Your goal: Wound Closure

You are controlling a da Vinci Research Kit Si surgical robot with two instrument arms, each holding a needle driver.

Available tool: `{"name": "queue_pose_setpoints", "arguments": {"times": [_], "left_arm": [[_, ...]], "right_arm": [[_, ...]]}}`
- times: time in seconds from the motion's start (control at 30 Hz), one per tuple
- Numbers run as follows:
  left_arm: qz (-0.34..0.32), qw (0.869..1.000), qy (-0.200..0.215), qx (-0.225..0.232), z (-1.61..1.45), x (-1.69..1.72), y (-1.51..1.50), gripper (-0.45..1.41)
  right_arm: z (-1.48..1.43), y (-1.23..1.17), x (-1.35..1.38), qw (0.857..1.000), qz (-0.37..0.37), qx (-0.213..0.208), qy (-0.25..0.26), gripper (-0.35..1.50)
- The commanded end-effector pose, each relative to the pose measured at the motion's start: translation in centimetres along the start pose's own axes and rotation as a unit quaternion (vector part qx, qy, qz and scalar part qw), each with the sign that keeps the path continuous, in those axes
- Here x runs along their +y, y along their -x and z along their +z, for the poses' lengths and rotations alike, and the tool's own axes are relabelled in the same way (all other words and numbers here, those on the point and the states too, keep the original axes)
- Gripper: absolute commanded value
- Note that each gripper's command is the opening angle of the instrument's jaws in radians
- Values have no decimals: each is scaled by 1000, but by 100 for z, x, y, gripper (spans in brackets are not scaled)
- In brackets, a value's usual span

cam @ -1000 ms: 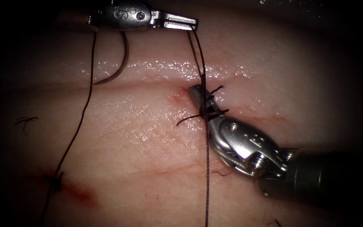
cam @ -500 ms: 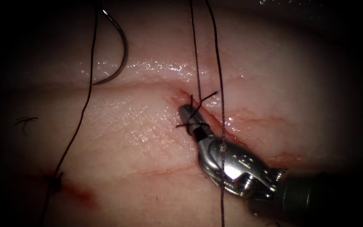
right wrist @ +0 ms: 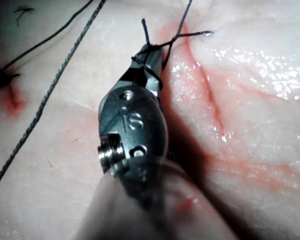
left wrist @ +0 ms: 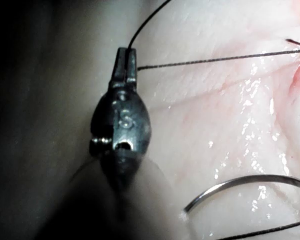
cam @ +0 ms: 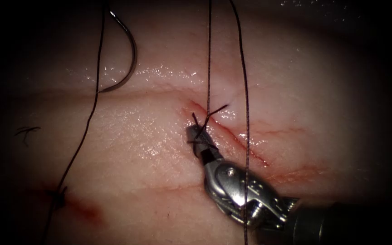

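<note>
The right tool is pinched shut on the short thread end beside the cut; the left tool grips the long thread, closed tight. The needle hangs free at about ten o'clock, held by nobody, not in the tissue; a hard tug could snap the thread or tear the cut.

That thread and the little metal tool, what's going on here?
Two robot arms are stitching a cut in tissue. The left hand is shut on the thread. The right hand is shut on thread at the cut. The curved needle hangs free above the tissue, left of the cut, held by neither.
</note>
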Motion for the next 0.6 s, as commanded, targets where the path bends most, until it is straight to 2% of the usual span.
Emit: {"name": "queue_pose_setpoints", "arguments": {"times": [0.03, 0.17, 0.23, 0.37, 0.5, 0.53, 0.6], "left_arm": [[0, 1000, -1, -1, 6, -3, 3, -45], [-2, 1000, -4, -5, 6, -3, 3, -45], [-1, 1000, -5, -6, 6, -2, 3, -45], [1, 1000, -7, -10, 10, 6, 4, -45], [4, 1000, -7, -12, 12, 11, 5, -45], [5, 1000, -7, -12, 14, 15, 6, -45], [6, 1000, -6, -10, 16, 17, 6, -45]], "right_arm": [[3, 6, -9, 1000, 2, 0, 2, -35], [0, 4, -15, 1000, 6, 3, 3, -35], [0, 3, -16, 997, 75, 4, -2, -35], [1, 0, -14, 982, 184, -2, -36, -35], [2, 1, -12, 973, 223, -6, -51, -35], [3, 2, -12, 962, 264, -16, -66, -35], [3, 3, -11, 953, 290, -25, -78, -35]]}}
